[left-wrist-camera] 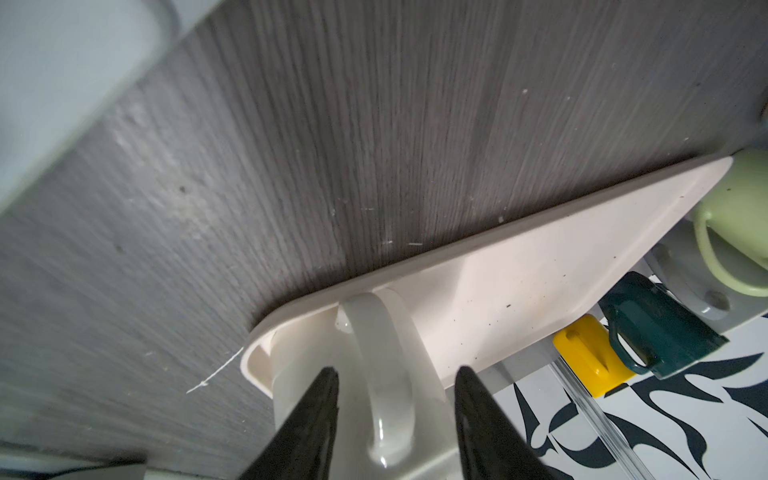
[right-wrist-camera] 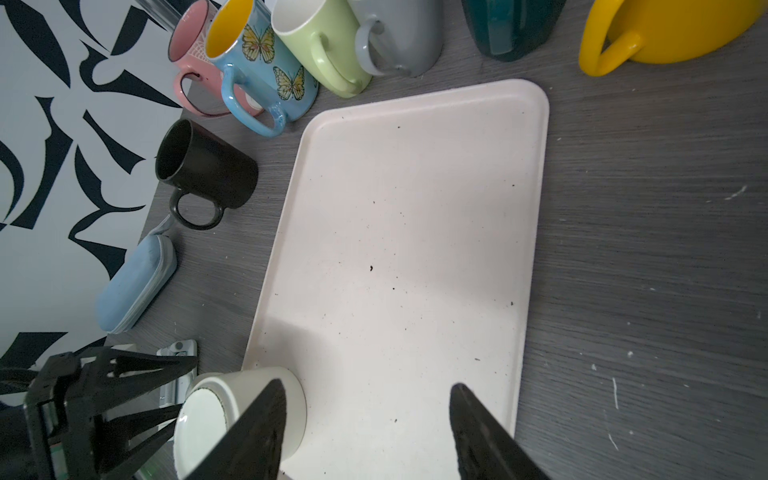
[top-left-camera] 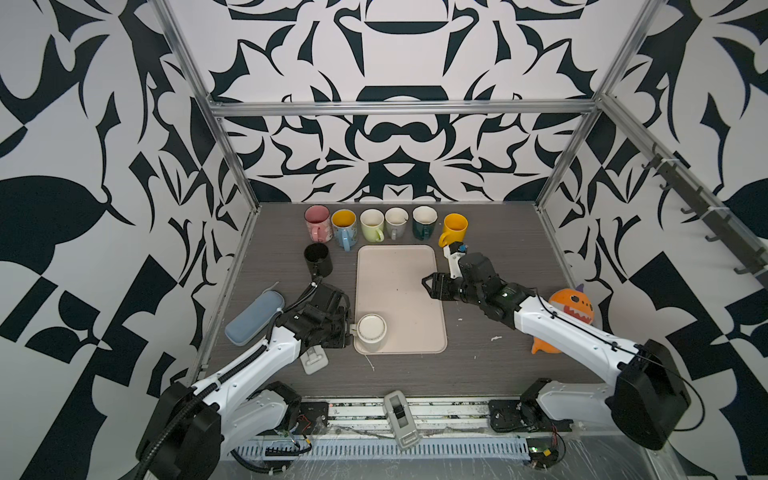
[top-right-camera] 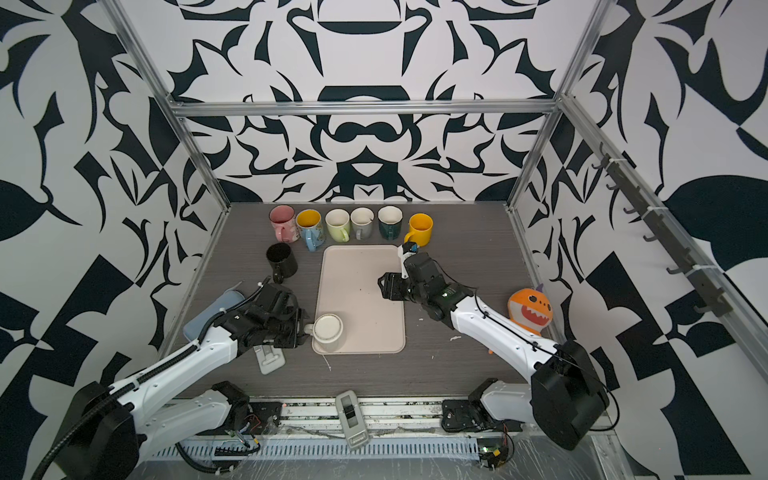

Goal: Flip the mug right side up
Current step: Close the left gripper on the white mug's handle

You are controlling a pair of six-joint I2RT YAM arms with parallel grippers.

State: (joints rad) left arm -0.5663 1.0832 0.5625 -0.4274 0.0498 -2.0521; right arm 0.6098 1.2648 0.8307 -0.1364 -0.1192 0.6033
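Note:
A white mug stands upside down, base up, on the near-left corner of the cream tray. Its handle points left. My left gripper is open, with one finger on each side of the handle and a gap at both. In the right wrist view the mug and the left gripper show at the tray's corner. My right gripper hovers open over the tray's right half, holding nothing.
Several upright mugs line the back, from pink to yellow; a black mug stands left of the tray. A blue case and a grey clip lie by the left arm. An orange shark plush sits at the right.

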